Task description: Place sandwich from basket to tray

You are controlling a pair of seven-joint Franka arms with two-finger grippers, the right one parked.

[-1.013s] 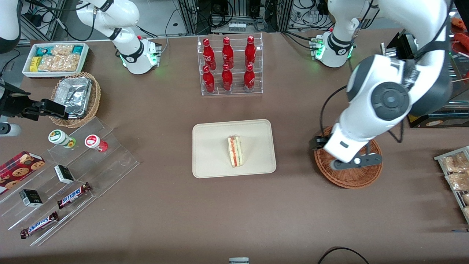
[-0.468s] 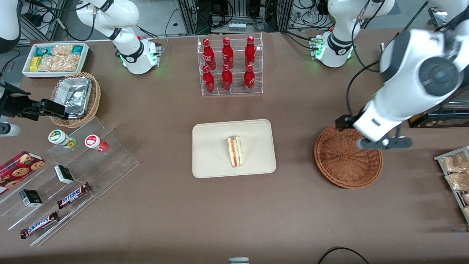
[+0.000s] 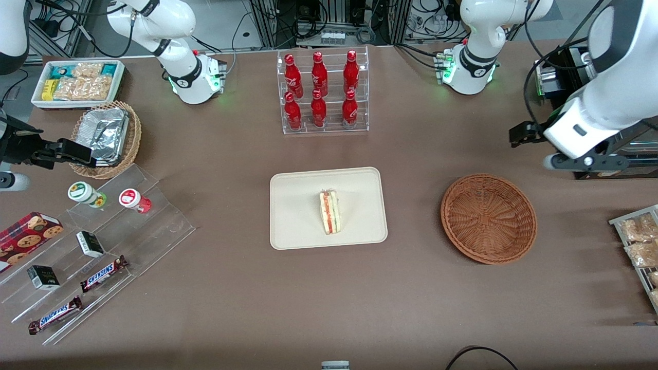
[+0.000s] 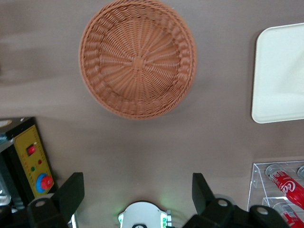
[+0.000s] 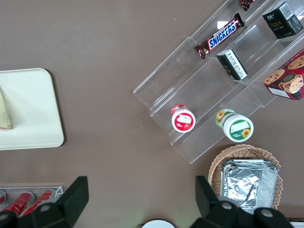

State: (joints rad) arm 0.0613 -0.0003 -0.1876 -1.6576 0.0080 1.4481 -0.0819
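The sandwich (image 3: 329,211) lies on the cream tray (image 3: 298,226) at the table's middle, its red and green filling edge showing; a sliver of the sandwich (image 5: 4,115) also shows on the tray (image 5: 28,114) in the right wrist view. The reddish-brown basket (image 3: 488,218) sits beside the tray toward the working arm's end, with nothing in it. My gripper (image 3: 586,162) hangs high above the table, farther from the front camera than the basket. In the left wrist view the gripper (image 4: 137,190) is open and holds nothing, looking down on the basket (image 4: 137,59) and a tray (image 4: 280,76) corner.
A clear rack of red bottles (image 3: 321,92) stands farther from the front camera than the tray. A yellow control box (image 4: 33,156) and the working arm's base (image 3: 468,67) are near my gripper. Packaged snacks on a wire rack (image 3: 637,246) sit at the working arm's end.
My gripper has swung up and away from over the basket, toward the working arm's end and farther from the front camera. The basket now shows whole. The sandwich stayed on the tray.
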